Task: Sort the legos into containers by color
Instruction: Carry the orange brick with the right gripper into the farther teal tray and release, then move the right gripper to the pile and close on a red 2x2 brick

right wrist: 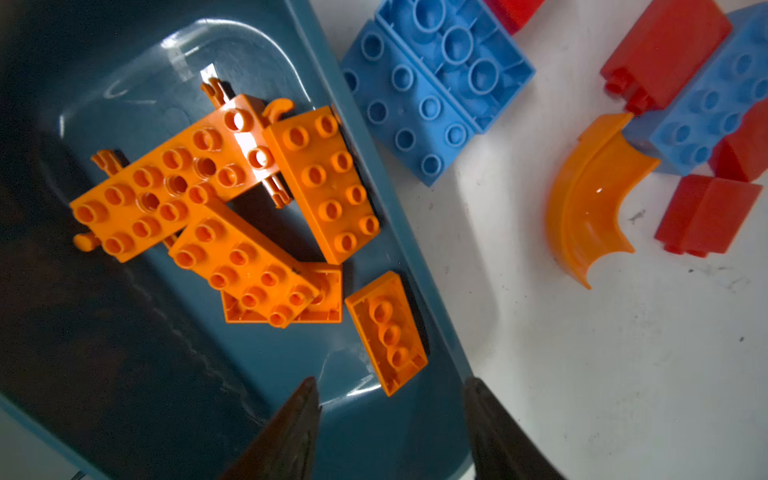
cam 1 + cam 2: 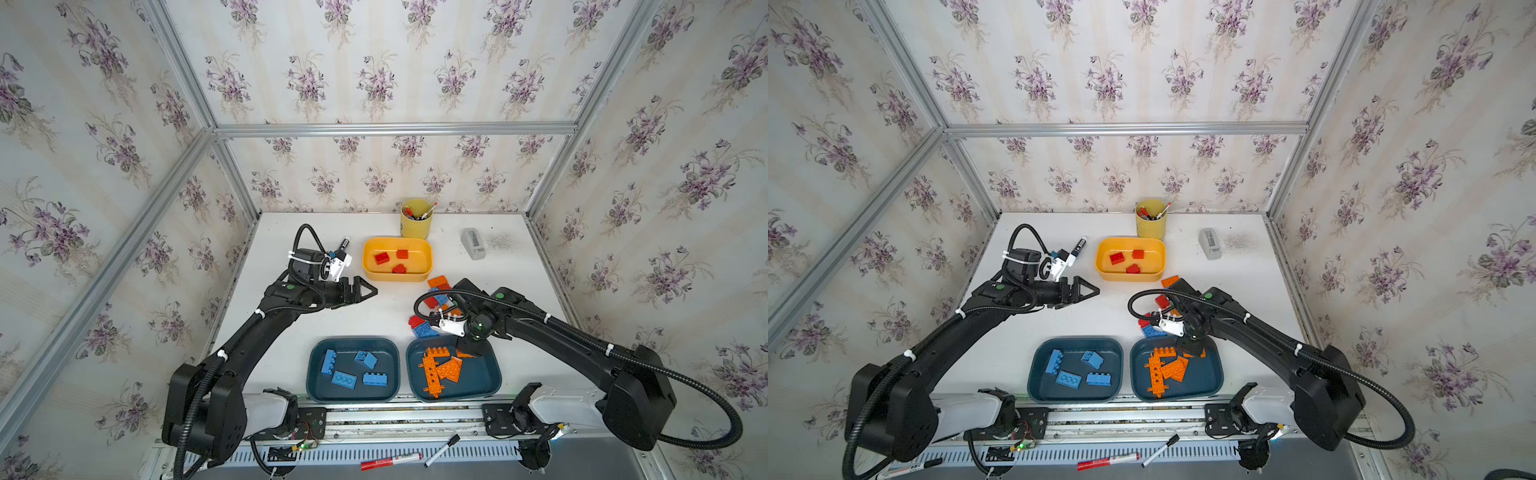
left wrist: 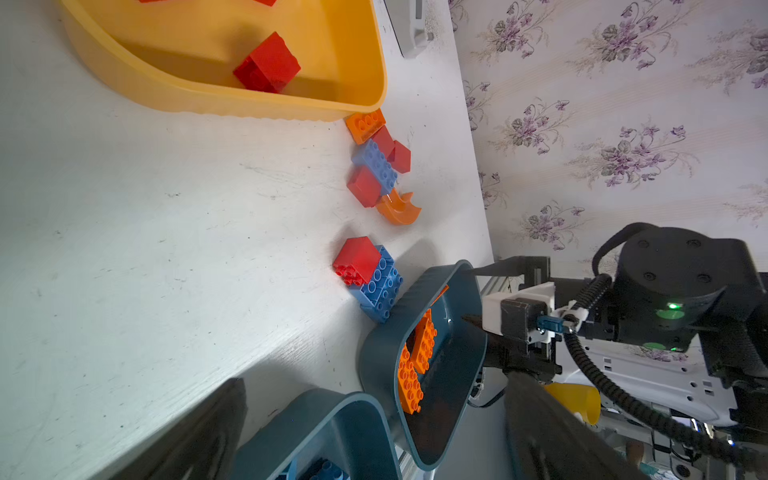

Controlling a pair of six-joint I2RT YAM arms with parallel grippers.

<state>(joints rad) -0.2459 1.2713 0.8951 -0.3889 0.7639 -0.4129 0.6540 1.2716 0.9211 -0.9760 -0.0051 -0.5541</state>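
Observation:
My right gripper [image 1: 390,382] hangs open over the right teal container [image 2: 478,380], which holds several orange legos [image 2: 446,368]. A small orange brick [image 1: 386,332] lies in this container just beyond the parted fingertips, free of them. The left teal container [image 2: 353,341] holds several blue legos [image 2: 365,360]. Red legos [image 2: 381,257] lie in the yellow container [image 2: 397,277]. Loose red, blue and orange legos [image 2: 424,328] sit on the table behind the right teal container, a curved orange piece [image 1: 590,203] among them. My left gripper [image 2: 365,291] is open and empty, left of the yellow container.
A yellow cup of pens [image 2: 415,220] stands at the back, and a grey device [image 2: 473,244] to its right. One marker [image 2: 344,245] lies behind the left wrist. A red marker [image 2: 390,461] and a black one [image 2: 442,450] lie on the front rail.

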